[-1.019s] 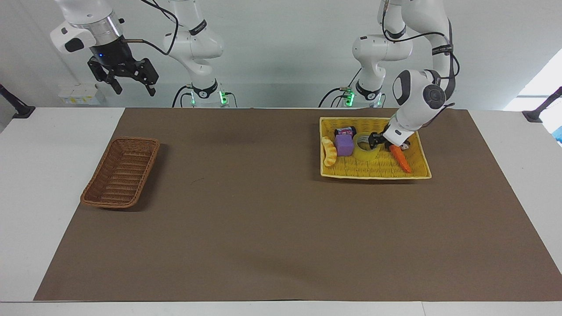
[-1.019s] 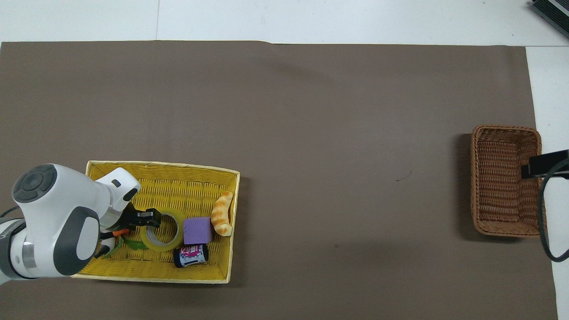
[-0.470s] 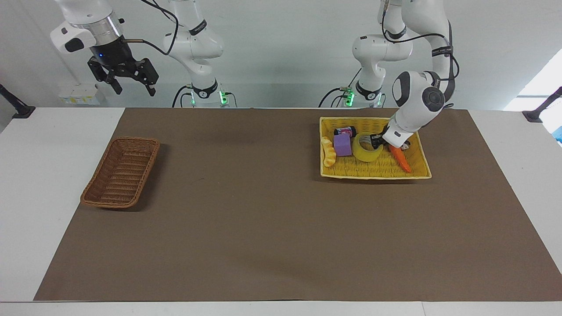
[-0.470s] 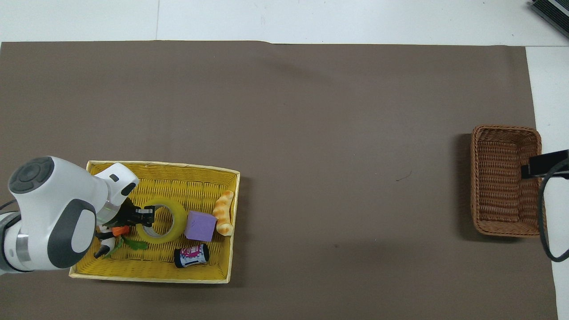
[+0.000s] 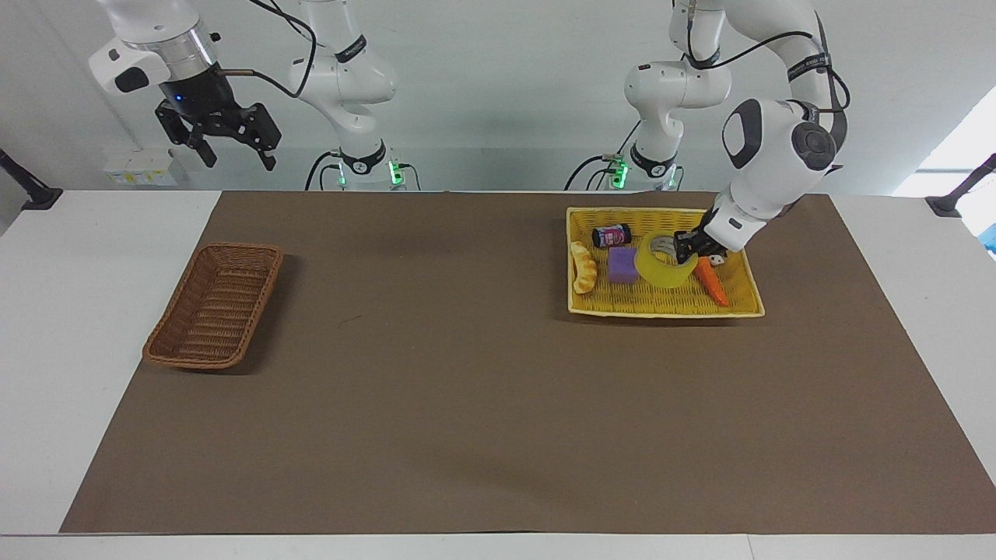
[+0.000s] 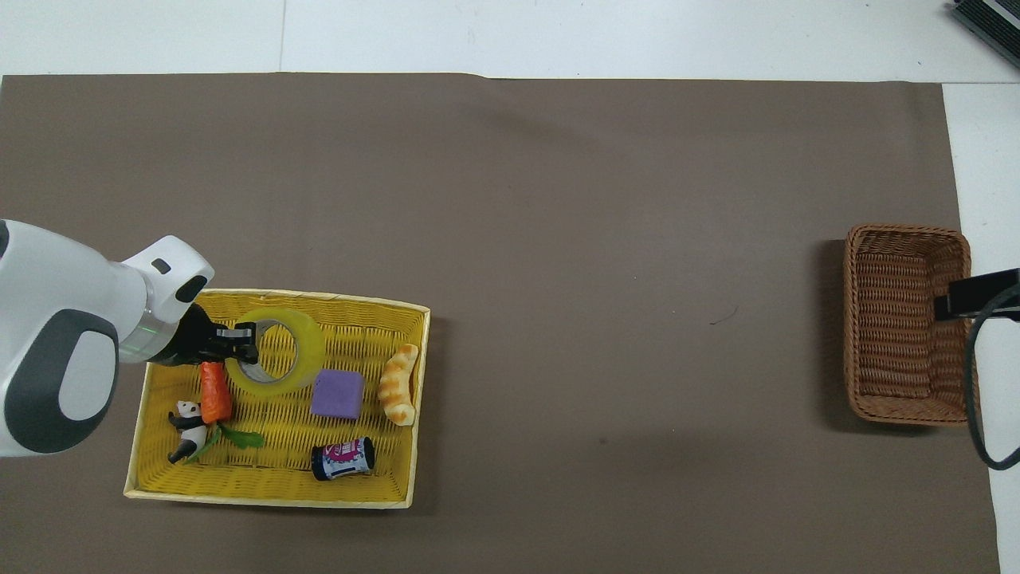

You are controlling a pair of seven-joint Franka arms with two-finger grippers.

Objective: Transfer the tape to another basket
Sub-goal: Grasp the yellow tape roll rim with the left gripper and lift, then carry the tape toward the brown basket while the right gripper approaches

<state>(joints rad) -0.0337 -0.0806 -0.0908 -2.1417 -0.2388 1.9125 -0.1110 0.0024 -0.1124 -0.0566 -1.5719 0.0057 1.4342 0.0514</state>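
Note:
The yellow tape hangs tilted just above the yellow basket, lifted off its floor. My left gripper is shut on the roll's rim, one finger inside the core. The brown wicker basket sits empty at the right arm's end of the table. My right gripper hangs open high above the table edge near that basket and waits.
In the yellow basket lie a purple cube, a croissant, a small can, a toy carrot and a panda figure. A brown mat covers the table.
My left gripper has closed on the tape and raised it, tilting it, toward the left arm's end of the yellow basket. The purple cube has shifted slightly. The right arm has stayed still.

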